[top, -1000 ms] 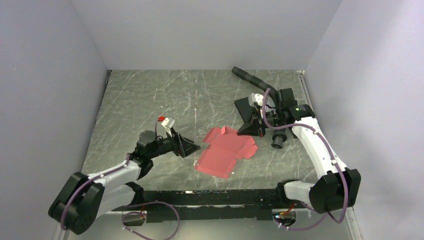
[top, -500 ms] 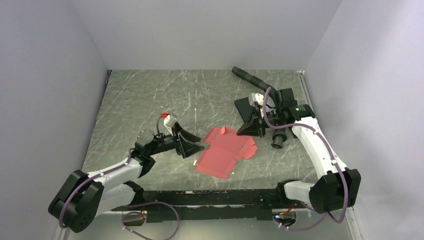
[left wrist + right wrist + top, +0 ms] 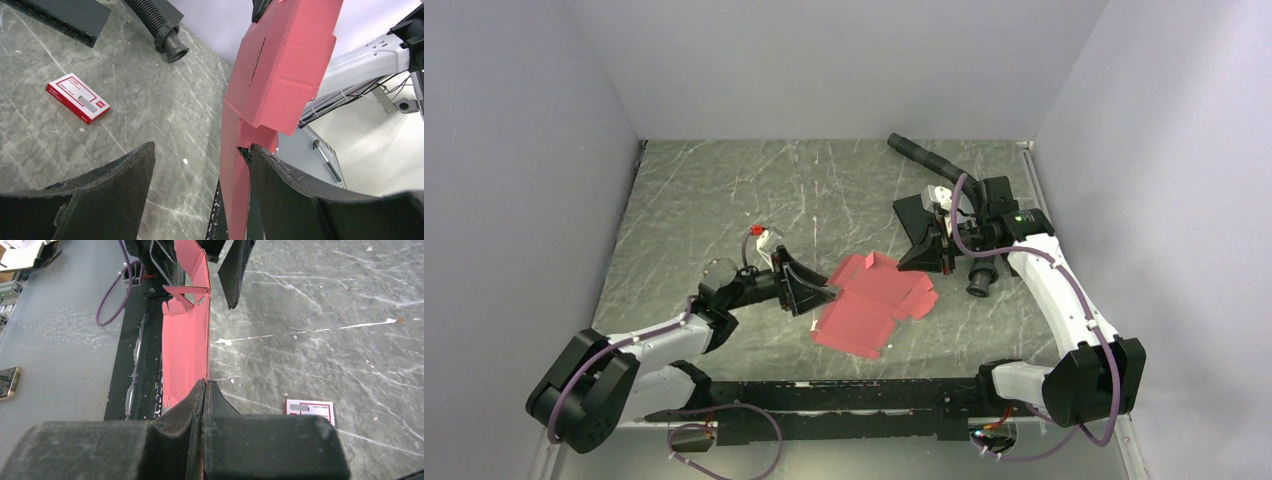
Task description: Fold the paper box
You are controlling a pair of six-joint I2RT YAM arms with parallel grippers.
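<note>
Right gripper (image 3: pixel 205 385) is pinched shut on one edge of the box (image 3: pixel 185 350), a flat red-pink sheet stretching away from its fingertips toward the left gripper (image 3: pixel 200 150). That gripper is spread open, with the box's opposite edge between its fingers, close to one of them. The step in hand is probably securing the sheet for a first fold. Next, the left fingers need to close squarely on that edge.

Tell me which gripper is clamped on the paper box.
The right gripper, shut on the paper box's edge; the left gripper stands open at the opposite side.
</note>
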